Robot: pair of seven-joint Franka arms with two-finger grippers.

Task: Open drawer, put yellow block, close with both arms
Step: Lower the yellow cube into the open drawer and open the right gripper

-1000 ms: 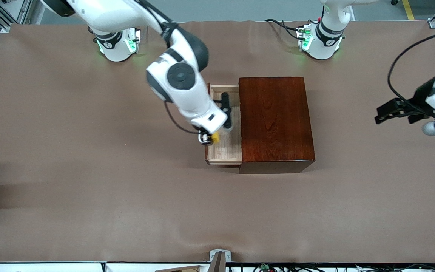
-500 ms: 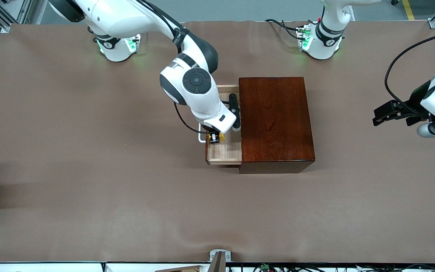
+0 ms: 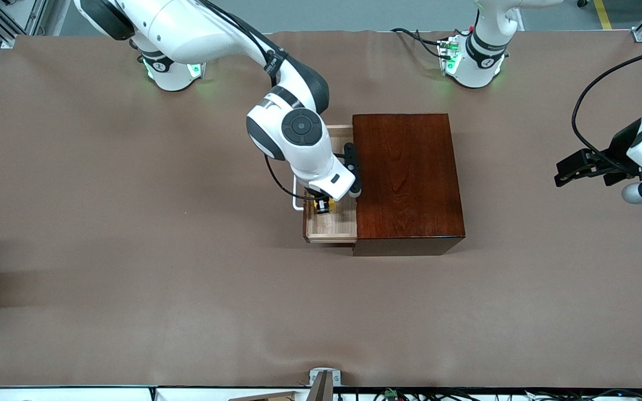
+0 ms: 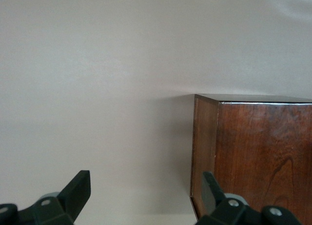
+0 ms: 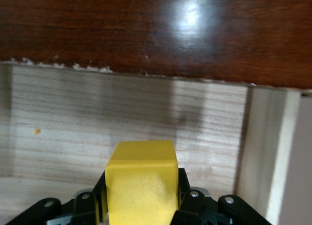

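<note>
**Right gripper holding the yellow block over the open drawer**

The right gripper [image 3: 323,206] hangs over the light-wood tray of the drawer [image 3: 332,223], its fingers [image 5: 187,198] closed on the yellow block [image 3: 324,206]. In the right wrist view the yellow block [image 5: 142,181] sits clamped between the black fingertips, above the tray's pale wooden floor [image 5: 122,122], with the glossy dark edge of the wooden box [image 5: 156,30] above the tray's inner end. The drawer is pulled out toward the right arm's end of the table; its white handle [image 3: 296,201] shows just beside the gripper, partly hidden by the right arm [image 3: 293,139]. The wooden box [image 3: 407,181] stands mid-table, its dark reddish-brown top unobstructed.

The left gripper [image 3: 587,167] waits in the air over the brown table cover [image 3: 131,250], well apart from the box, toward the left arm's end of the table. In the left wrist view its fingers [image 4: 78,193] stand wide apart, gripping nothing, with one corner of the box [image 4: 253,156] ahead of them.
</note>
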